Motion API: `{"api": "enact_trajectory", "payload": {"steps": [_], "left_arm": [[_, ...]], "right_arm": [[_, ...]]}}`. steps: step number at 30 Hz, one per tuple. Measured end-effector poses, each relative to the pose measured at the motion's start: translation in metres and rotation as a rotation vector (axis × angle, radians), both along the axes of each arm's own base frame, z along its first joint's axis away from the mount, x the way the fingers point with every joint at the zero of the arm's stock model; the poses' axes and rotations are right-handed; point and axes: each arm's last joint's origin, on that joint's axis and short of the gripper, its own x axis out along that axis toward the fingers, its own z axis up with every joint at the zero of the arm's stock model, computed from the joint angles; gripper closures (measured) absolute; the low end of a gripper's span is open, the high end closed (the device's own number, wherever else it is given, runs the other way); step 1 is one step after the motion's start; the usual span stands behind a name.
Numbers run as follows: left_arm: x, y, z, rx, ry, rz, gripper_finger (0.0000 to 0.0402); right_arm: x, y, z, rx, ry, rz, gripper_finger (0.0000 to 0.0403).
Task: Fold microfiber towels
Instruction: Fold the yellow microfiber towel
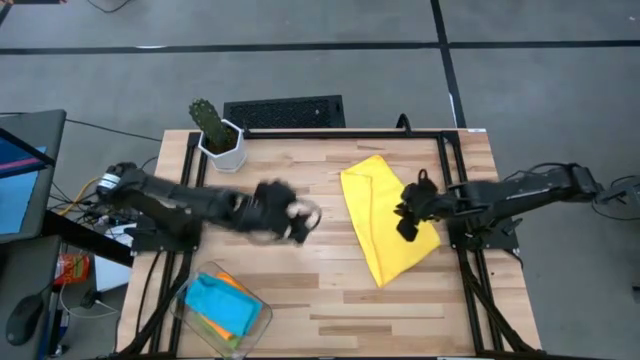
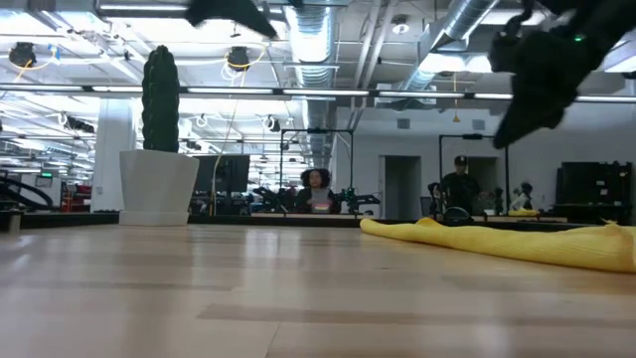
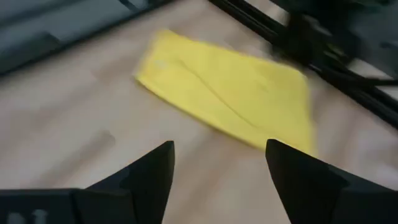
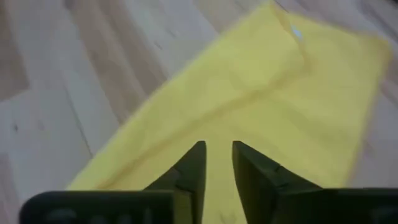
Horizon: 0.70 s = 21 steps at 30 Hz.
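Note:
A yellow towel (image 1: 380, 215) lies folded flat on the wooden table, right of the middle, and shows as a low yellow strip in the low view (image 2: 517, 242). My right gripper (image 4: 217, 163) hangs above its right part (image 1: 410, 215), fingers a narrow gap apart with nothing between them, well clear of the cloth (image 2: 537, 89). My left gripper (image 3: 217, 162) is open over bare table left of the towel (image 1: 300, 220), pointing toward it. A light blue towel (image 1: 222, 300) lies folded over an orange one in a clear bin.
A clear plastic bin (image 1: 262, 318) stands at the near left corner. A green cactus in a white pot (image 1: 218, 135) stands at the far left. Black frame rails (image 1: 452, 175) run along the table's right side. Bare wood lies between the two grippers and toward the near edge.

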Motion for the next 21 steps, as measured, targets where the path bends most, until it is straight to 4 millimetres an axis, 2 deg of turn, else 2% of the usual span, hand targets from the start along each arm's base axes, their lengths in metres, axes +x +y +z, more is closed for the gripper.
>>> {"api": "enact_trajectory", "payload": {"steps": [4,6,11,16,21], "left_arm": [[0.03,0.065,-0.004,0.096,-0.023,0.001,0.0152],[0.052,0.096,-0.01,0.108,-0.097,-0.044,0.0152],[0.103,0.156,-0.051,0.105,-0.179,-0.193,0.0152],[0.15,0.191,-0.091,0.145,-0.117,-0.405,0.0152],[0.184,0.216,-0.13,0.121,0.014,-0.499,0.0152]], "right_arm": [[-0.021,-0.003,0.002,0.081,0.043,-0.132,0.0263],[-0.026,-0.004,0.003,0.103,0.043,-0.174,0.0246],[-0.033,-0.004,0.004,0.127,0.041,-0.217,0.0223],[-0.035,-0.005,0.004,0.131,0.05,-0.228,0.0221],[-0.035,-0.005,0.004,0.133,0.046,-0.228,0.0228]]}}
